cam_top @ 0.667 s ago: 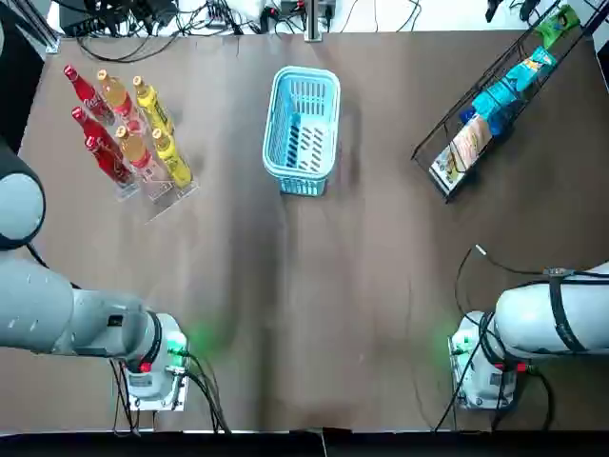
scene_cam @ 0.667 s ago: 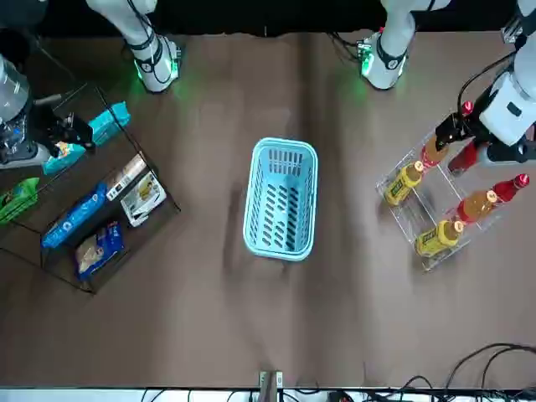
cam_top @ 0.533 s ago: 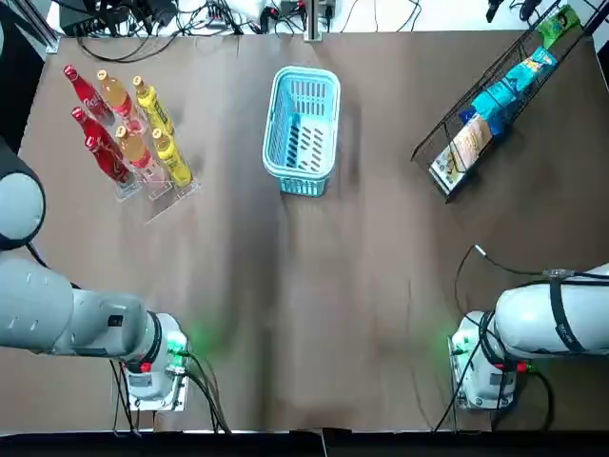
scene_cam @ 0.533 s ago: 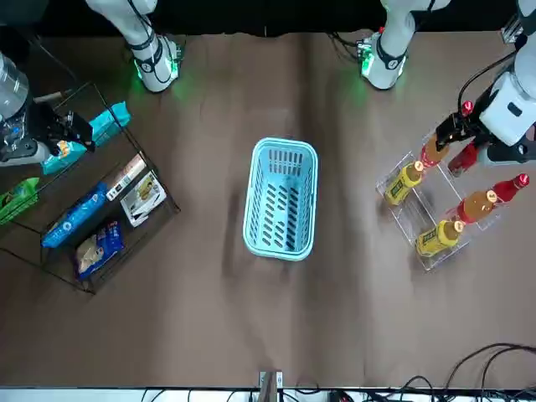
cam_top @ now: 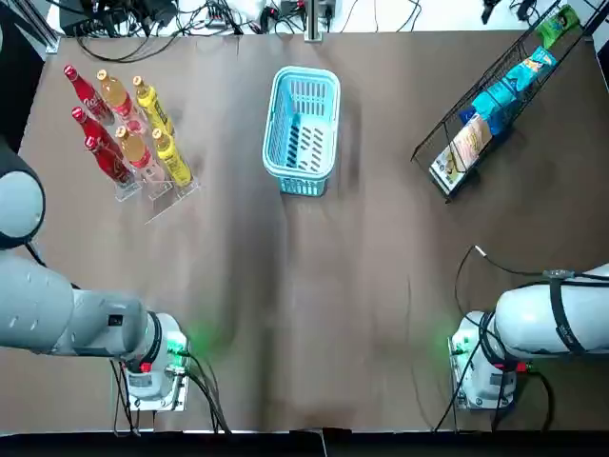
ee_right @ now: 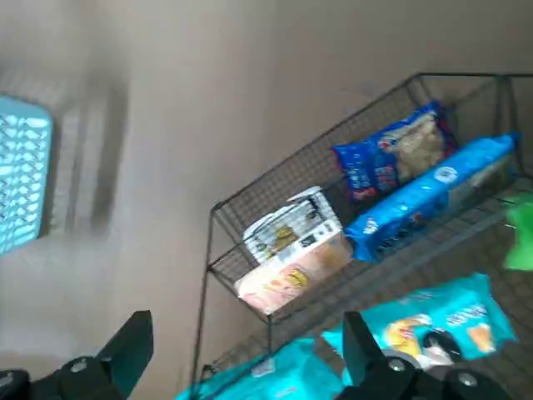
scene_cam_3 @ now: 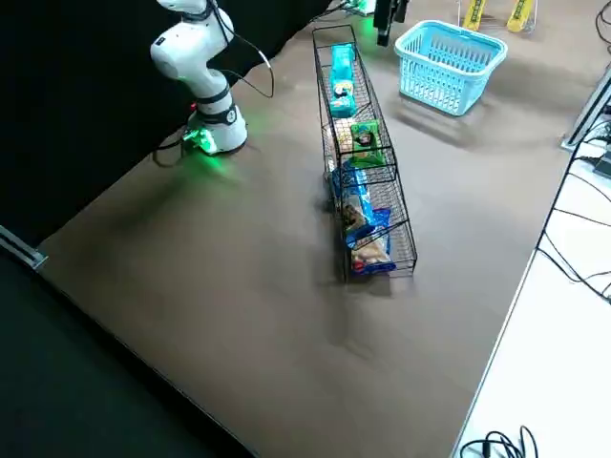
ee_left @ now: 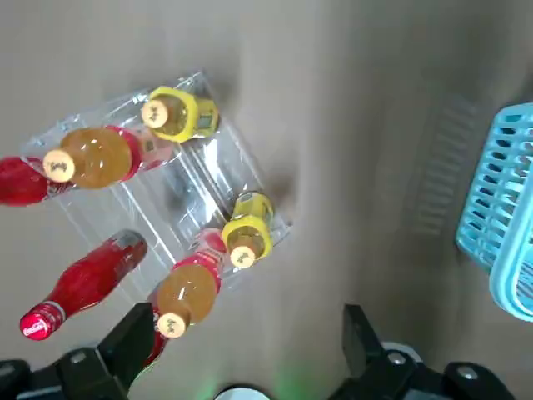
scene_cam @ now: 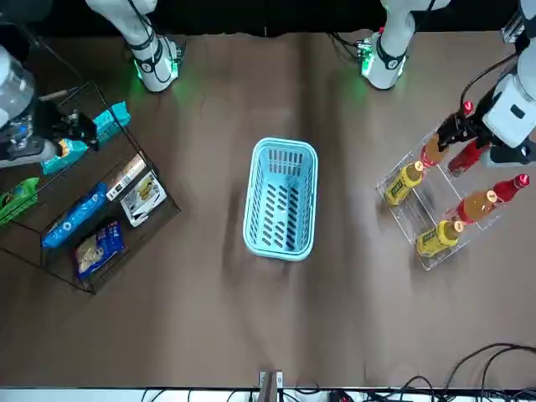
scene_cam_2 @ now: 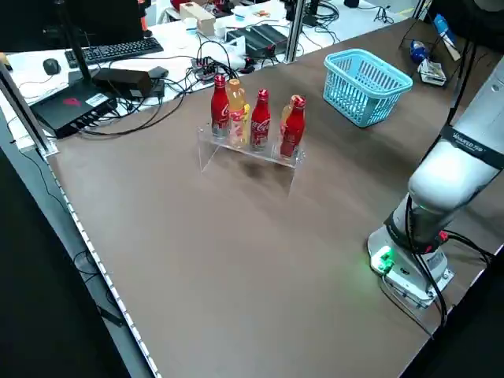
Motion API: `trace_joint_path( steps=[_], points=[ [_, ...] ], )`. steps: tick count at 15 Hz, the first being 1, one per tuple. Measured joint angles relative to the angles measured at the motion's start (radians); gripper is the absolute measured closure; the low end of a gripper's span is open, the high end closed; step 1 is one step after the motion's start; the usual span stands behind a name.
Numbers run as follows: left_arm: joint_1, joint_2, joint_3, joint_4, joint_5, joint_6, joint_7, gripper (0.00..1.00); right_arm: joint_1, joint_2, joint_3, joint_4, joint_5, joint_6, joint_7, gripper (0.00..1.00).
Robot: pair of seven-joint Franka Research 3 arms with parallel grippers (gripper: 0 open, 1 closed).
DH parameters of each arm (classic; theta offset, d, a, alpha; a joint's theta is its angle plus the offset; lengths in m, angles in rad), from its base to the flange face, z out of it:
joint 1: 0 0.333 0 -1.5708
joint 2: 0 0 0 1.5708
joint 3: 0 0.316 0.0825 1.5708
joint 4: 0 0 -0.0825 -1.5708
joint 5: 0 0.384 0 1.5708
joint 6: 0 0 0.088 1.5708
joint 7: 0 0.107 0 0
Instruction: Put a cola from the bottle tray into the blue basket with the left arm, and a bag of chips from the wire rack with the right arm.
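Note:
Three red cola bottles stand with orange and yellow bottles in the clear bottle tray at the table's far left. My left gripper hovers above that tray, open and holding nothing; in the left wrist view it looks down on the cola bottles. The blue basket sits at the far middle with nothing in it. The wire rack at the far right holds several bags of chips. My right gripper hangs open over the rack, and the right wrist view shows it above the teal bags.
Both arm bases sit at the near edge with green lights. Cables and a keyboard lie beyond the table's far and left edges. Bare brown tabletop stretches between the basket and the bases.
Both grippers have shifted only slightly above the tray and the rack. Nothing was taken hold of or let go.

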Motion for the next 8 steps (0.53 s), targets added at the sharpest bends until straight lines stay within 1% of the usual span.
trace_joint_path(
  steps=[3, 6, 8],
  points=[
    [0.055, 0.007, 0.004, -0.051, 0.011, 0.018, 0.039, 0.00, 0.117, 0.023, 0.007, -0.023, 0.001, 0.002, 0.006, 0.00],
    [0.083, 0.017, 0.006, -0.134, 0.062, 0.067, 0.209, 0.00, 0.218, 0.064, 0.010, -0.028, 0.000, 0.009, 0.015, 0.00],
    [0.109, 0.015, 0.005, -0.173, 0.074, 0.079, 0.292, 0.00, 0.277, 0.086, 0.011, -0.028, 0.002, 0.023, 0.019, 0.00]
  ],
)
